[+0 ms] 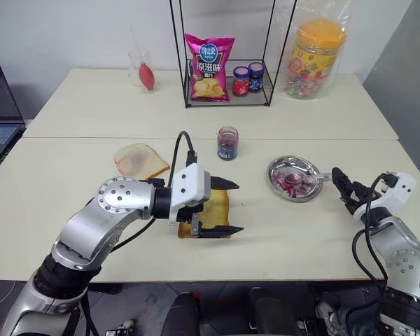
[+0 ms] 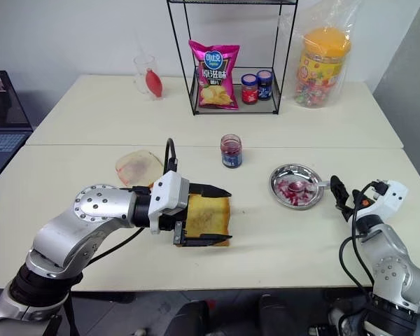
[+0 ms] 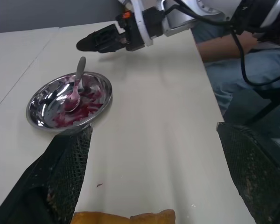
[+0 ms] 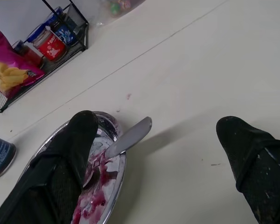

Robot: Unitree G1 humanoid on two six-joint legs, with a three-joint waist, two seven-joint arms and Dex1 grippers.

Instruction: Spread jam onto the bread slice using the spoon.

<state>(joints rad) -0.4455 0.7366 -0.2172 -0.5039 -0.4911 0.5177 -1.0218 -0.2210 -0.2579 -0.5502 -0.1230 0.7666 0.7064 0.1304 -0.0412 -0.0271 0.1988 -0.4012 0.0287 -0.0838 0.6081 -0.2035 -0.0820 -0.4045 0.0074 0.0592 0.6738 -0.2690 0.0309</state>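
The round metal dish (image 1: 295, 178) serves as the landmark, standing on the pale desk (image 1: 266, 231) to the robot's right of centre. The spoon (image 3: 76, 89) lies in it, bowl down among red-purple smears, its handle propped on the rim and jutting past it toward the right pincer (image 1: 338, 183). That pincer hovers just beside the dish, on the side toward the desk's right edge, fingers spread wide and holding nothing. Bare desk runs between it and that edge.

Left of the dish, across a stretch of open desk, the bread slice (image 2: 208, 215) lies flat, golden brown, near the front edge. The left pincer (image 1: 220, 207) hangs over it, fingers wide apart, one above the slice's far edge and one at its near edge, gripping nothing.

Behind the dish and to its left stands the small glass jar of jam (image 1: 227, 143), upright with free room all round. A paler slice with a pink smear (image 1: 140, 160) lies farther left. The wire shelf (image 1: 224, 84) stands well behind.
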